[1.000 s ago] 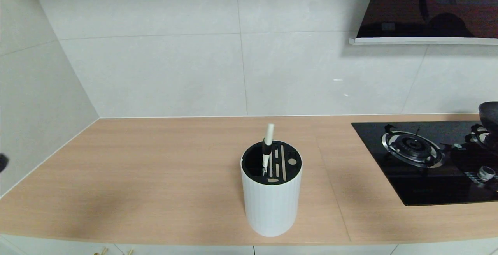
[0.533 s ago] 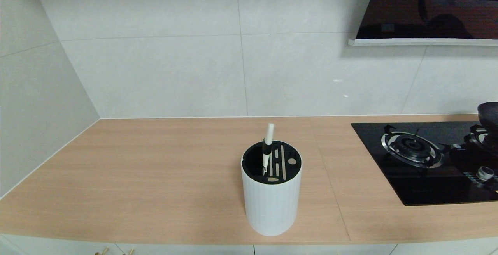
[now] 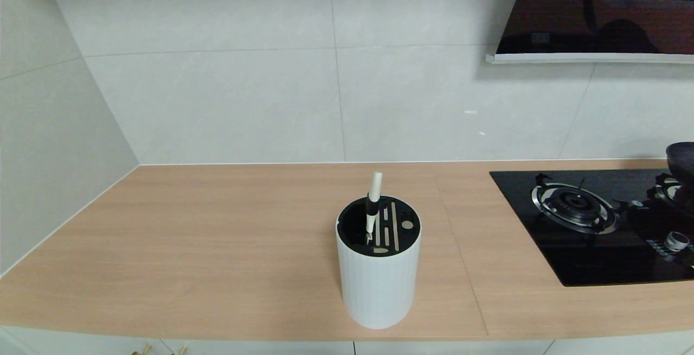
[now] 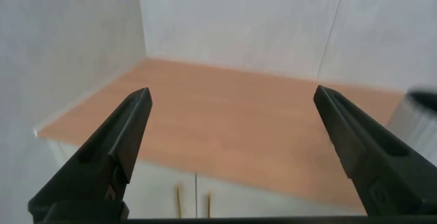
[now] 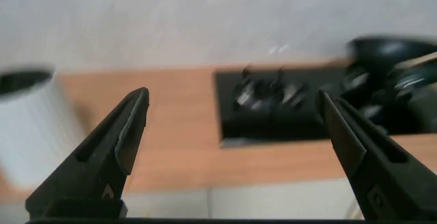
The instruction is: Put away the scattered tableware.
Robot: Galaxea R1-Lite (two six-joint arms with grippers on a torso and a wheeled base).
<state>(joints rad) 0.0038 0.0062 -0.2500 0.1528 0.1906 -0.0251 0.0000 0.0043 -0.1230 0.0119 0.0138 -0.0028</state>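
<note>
A white ribbed cylindrical holder with a black slotted top (image 3: 378, 284) stands upright on the light wooden surface (image 3: 217, 246), near its front edge and roughly midway across the head view. A slim utensil with a cream handle and a black collar (image 3: 373, 198) stands in the holder. Its lower end goes into the open compartment on the left of the black top, beside the row of narrow slots, and its handle rises almost upright above the rim. What kind of utensil it is cannot be told, since its working end is hidden inside.

To the holder's right, well apart from it, a black glass gas hob (image 3: 591, 246) is set into the surface. A round metal burner (image 3: 574, 206) sits on it and a dark pot (image 3: 682, 160) shows at the far right edge. A dark glossy range hood (image 3: 596, 13) hangs on the pale tiled wall (image 3: 227, 100) above the hob.

The left tool (image 4: 232, 98) is spread wide with nothing between its dark fingers (image 4: 119, 145). It hangs off the front left corner of the surface, above white cabinet doors with brass handles (image 4: 179, 200). The right tool (image 5: 232, 98) is likewise spread wide and empty, in front of the surface, with the holder to one side and the hob beyond.
</note>
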